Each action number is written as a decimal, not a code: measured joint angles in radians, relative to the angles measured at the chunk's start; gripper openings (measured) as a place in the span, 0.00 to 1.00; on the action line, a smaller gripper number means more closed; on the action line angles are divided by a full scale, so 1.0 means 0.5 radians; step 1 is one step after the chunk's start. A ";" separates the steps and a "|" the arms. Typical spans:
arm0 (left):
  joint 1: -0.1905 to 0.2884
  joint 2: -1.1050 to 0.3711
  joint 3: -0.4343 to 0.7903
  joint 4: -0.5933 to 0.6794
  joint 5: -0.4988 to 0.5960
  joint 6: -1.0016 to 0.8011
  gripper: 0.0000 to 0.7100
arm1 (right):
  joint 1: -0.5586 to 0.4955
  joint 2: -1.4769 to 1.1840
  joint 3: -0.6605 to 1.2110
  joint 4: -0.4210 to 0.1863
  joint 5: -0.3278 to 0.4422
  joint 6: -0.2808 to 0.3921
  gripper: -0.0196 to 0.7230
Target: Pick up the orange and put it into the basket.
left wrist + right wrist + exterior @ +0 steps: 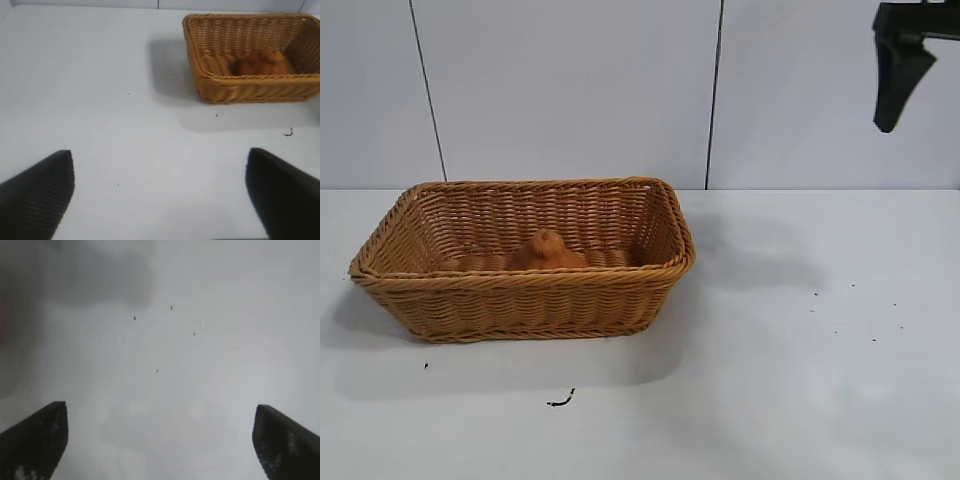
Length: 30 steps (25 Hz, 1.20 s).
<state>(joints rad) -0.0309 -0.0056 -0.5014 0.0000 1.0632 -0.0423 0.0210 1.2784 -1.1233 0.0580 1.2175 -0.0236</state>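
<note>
White desk (790, 400) is seen nearest, carrying the wicker basket (520, 300) at left; the knobby, rough-skinned dull orange (548, 250) lies inside it. Both the left gripper (160, 200) and right gripper (160, 440) are held with jaws spread wide, empty.

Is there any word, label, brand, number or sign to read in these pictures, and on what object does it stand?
None: no view shows any readable text.
The basket and the orange inside it carry no label.
The dark specks on the table are marks, not letters.
The left gripper and right gripper show no print.
</note>
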 joint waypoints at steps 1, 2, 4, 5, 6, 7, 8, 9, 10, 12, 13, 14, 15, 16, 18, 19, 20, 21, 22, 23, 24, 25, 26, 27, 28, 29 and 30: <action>0.000 0.000 0.000 0.000 0.000 0.000 0.94 | 0.000 -0.104 0.096 0.000 0.000 -0.015 0.96; 0.000 0.000 0.000 0.000 0.000 0.000 0.94 | 0.000 -0.220 0.187 0.000 0.000 -0.023 0.96; 0.000 0.000 0.000 0.000 0.000 0.000 0.94 | 0.000 -0.450 0.357 0.000 0.002 -0.028 0.96; 0.000 0.000 0.000 0.000 0.000 0.000 0.94 | 0.000 -0.547 0.423 0.000 0.002 -0.028 0.96; 0.000 0.000 0.000 0.000 0.000 0.000 0.94 | 0.000 -0.665 0.500 0.000 -0.003 -0.031 0.96; 0.000 0.000 0.000 0.000 0.000 0.000 0.94 | 0.000 -0.784 0.578 0.000 -0.019 -0.032 0.96; 0.000 0.000 0.000 0.000 0.000 0.000 0.94 | 0.000 -0.882 0.643 0.000 -0.053 -0.032 0.96; 0.000 0.000 0.000 0.000 0.000 0.000 0.94 | 0.000 -1.020 0.720 0.000 -0.082 -0.032 0.96; 0.000 0.000 0.000 0.000 0.000 0.000 0.94 | 0.000 -1.120 0.785 0.000 -0.124 -0.036 0.96; 0.000 0.000 0.000 0.000 0.000 0.000 0.94 | 0.000 -1.343 0.941 0.000 -0.203 -0.064 0.96; 0.000 0.000 0.000 0.000 0.000 0.000 0.94 | 0.000 -1.480 1.016 0.000 -0.242 -0.078 0.96; 0.000 0.000 0.000 0.000 0.000 0.000 0.94 | 0.000 -1.573 1.075 0.000 -0.269 -0.086 0.96; 0.000 0.000 0.000 0.000 0.000 0.000 0.94 | 0.000 -1.661 1.142 0.000 -0.291 -0.092 0.96; 0.000 0.000 0.000 0.000 0.000 0.000 0.94 | 0.000 -1.760 1.201 0.000 -0.307 -0.097 0.96; 0.000 0.000 0.000 0.000 0.000 0.000 0.94 | 0.000 -1.930 1.254 0.000 -0.339 -0.101 0.96; 0.000 0.000 0.000 0.000 0.002 0.000 0.94 | 0.000 -1.993 1.259 0.000 -0.356 -0.101 0.96; 0.000 0.000 0.000 0.000 0.002 0.000 0.94 | 0.000 -2.074 1.261 0.000 -0.372 -0.106 0.96; 0.000 0.000 0.000 0.000 0.000 0.000 0.94 | 0.000 -2.129 1.260 0.000 -0.372 -0.106 0.96; 0.000 0.000 0.000 0.000 0.001 0.000 0.94 | 0.000 -2.182 1.260 0.000 -0.376 -0.108 0.96; 0.000 0.000 0.000 0.000 0.001 0.000 0.94 | 0.000 -2.255 1.260 0.000 -0.380 -0.108 0.96; 0.000 0.000 0.000 0.000 0.001 0.000 0.94 | 0.000 -2.316 1.260 0.000 -0.382 -0.108 0.96; 0.000 0.000 0.000 0.000 0.001 0.000 0.94 | 0.000 -2.369 1.260 0.000 -0.386 -0.108 0.96; 0.000 0.000 0.000 0.000 0.001 0.000 0.94 | 0.000 -2.424 1.263 0.000 -0.391 -0.108 0.96; 0.000 0.000 0.000 0.000 0.001 0.000 0.94 | 0.000 -2.488 1.263 0.000 -0.394 -0.108 0.96; 0.000 0.000 0.000 0.000 0.001 0.000 0.94 | 0.000 -2.533 1.263 0.000 -0.394 -0.108 0.96; 0.000 0.000 0.000 0.000 0.001 0.000 0.94 | 0.000 -2.555 1.263 0.000 -0.394 -0.108 0.96; 0.000 0.000 0.000 0.000 0.001 0.000 0.94 | 0.000 -2.564 1.263 0.000 -0.394 -0.108 0.96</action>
<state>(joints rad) -0.0309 -0.0056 -0.5014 0.0000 1.0635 -0.0423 0.0210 -0.0038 -0.4918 0.0580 1.0206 -0.0775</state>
